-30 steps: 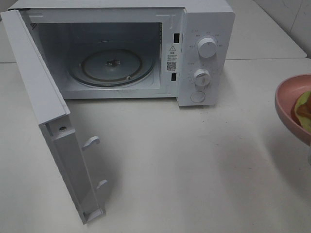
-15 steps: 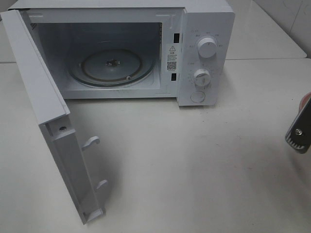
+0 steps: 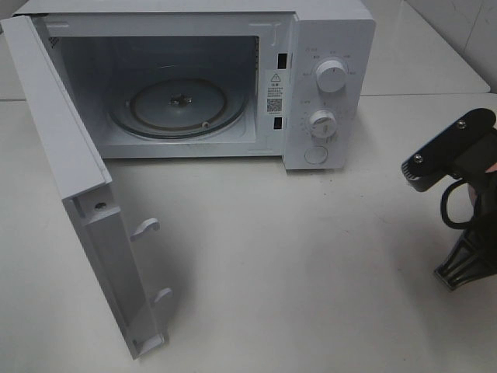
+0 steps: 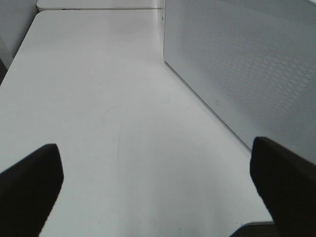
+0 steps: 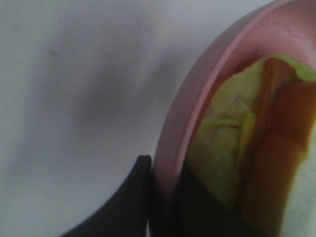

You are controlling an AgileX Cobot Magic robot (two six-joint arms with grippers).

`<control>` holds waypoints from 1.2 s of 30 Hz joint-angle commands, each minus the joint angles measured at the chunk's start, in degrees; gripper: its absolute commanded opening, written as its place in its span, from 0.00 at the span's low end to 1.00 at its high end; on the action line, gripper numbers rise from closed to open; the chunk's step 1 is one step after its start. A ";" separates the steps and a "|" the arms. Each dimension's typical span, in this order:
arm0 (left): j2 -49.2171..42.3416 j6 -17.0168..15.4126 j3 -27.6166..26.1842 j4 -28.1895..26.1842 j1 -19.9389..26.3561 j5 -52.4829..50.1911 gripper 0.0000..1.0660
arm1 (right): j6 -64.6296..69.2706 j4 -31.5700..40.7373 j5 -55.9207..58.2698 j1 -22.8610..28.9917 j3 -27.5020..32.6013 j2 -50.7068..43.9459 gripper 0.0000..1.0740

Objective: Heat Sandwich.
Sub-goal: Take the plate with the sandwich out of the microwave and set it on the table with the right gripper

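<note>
The sandwich [image 5: 256,148], with pale green lettuce and reddish-orange filling, lies on a round pink plate [image 5: 197,98] in the right wrist view. My right gripper [image 5: 160,173] is shut on the plate's rim, one dark finger [image 5: 133,192] outside it. In the high view only the black right arm [image 3: 458,155] shows at the right edge; plate and sandwich are out of frame there. My left gripper [image 4: 155,153] is open and empty over the table. The white microwave [image 3: 326,47] stands open, its glass turntable [image 3: 178,105] bare.
The microwave door [image 3: 78,179] swings out toward the front left; its perforated outer face [image 4: 237,59] is near my left gripper. Two dials [image 3: 332,76] are on the microwave's right panel. The white table [image 3: 295,264] stretches in front.
The pink plate with the sandwich has left the high view's right edge. My right arm has come into view there, further in and higher than half a second ago.
</note>
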 commanded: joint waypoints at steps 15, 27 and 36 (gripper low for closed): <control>-0.92 -0.29 0.06 -0.06 0.17 -0.80 0.92 | 3.78 -7.10 -1.15 -7.79 -4.76 8.54 0.02; -0.92 -0.29 0.06 -0.06 0.17 -0.80 0.92 | 4.30 -8.54 -6.42 -17.07 -4.76 8.59 0.02; -0.92 -0.29 0.06 -0.06 0.17 -0.80 0.92 | 7.22 -11.17 -8.65 -20.68 -4.76 10.54 0.02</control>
